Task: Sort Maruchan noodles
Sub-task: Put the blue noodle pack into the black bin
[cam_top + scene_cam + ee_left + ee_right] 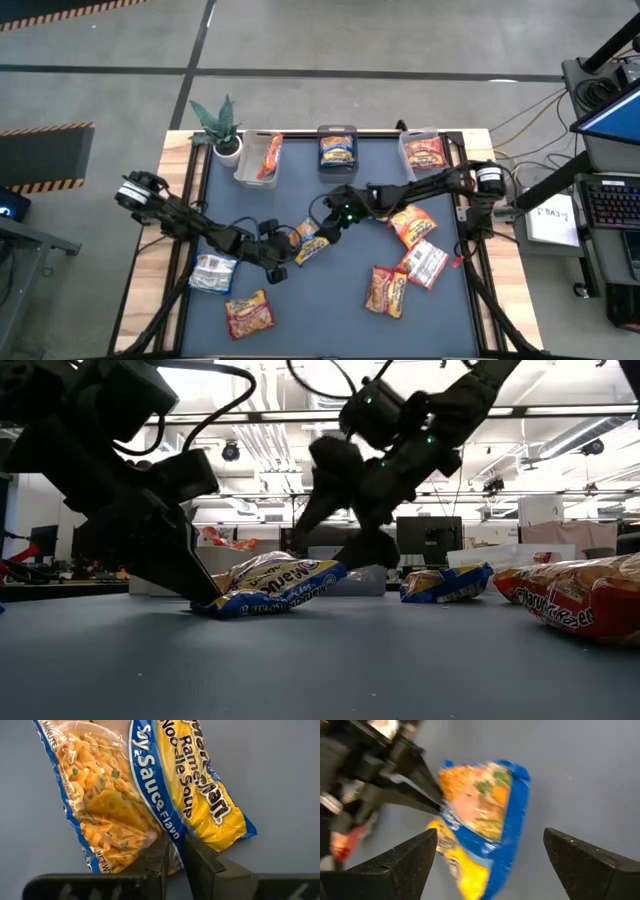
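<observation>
Risking a slip: pinching only the thin end seam of the blue-yellow packet, lying mid-mat in front of the middle bin. Left gripper nearly closed on that edge (a shallow bite). Right gripper hovering just above, spread wide, holding nothing.

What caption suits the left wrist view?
Left gripper pinching the edge of a blue-and-yellow noodle packet on the table.

Grey concrete floor, hazard-striped mat, ceiling lights, monitors
</observation>
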Motion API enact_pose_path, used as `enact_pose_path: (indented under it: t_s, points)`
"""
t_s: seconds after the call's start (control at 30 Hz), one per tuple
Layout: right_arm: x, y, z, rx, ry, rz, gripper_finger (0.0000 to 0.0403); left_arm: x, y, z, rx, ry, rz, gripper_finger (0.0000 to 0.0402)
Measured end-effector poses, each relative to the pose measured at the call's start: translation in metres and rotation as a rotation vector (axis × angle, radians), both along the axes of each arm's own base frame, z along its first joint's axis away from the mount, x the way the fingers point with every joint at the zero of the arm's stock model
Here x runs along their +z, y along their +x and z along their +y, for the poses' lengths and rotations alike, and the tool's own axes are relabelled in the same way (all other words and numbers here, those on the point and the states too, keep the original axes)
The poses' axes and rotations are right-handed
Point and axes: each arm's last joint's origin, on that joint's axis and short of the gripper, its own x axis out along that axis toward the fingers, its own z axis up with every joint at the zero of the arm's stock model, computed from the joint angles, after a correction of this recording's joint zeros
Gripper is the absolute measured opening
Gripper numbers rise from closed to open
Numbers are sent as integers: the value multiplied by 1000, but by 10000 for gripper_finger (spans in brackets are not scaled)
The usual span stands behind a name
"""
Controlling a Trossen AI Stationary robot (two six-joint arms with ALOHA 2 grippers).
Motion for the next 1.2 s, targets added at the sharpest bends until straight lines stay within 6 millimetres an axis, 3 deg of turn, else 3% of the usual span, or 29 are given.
enact_pose_path:
  t_s: [0.47, 0.93, 1.2]
  points:
    - [-21, 36, 1, 180, -17, -74, 349, -1, 0, 0, 9, -3, -11, 36]
    - [-25, 42, 1, 204, 24, -67, 227, 1, 1, 0, 21, 17, -37, 39]
    - [-24, 42, 2, 206, 25, -69, 162, 11, -2, 1, -3, 37, -57, 92]
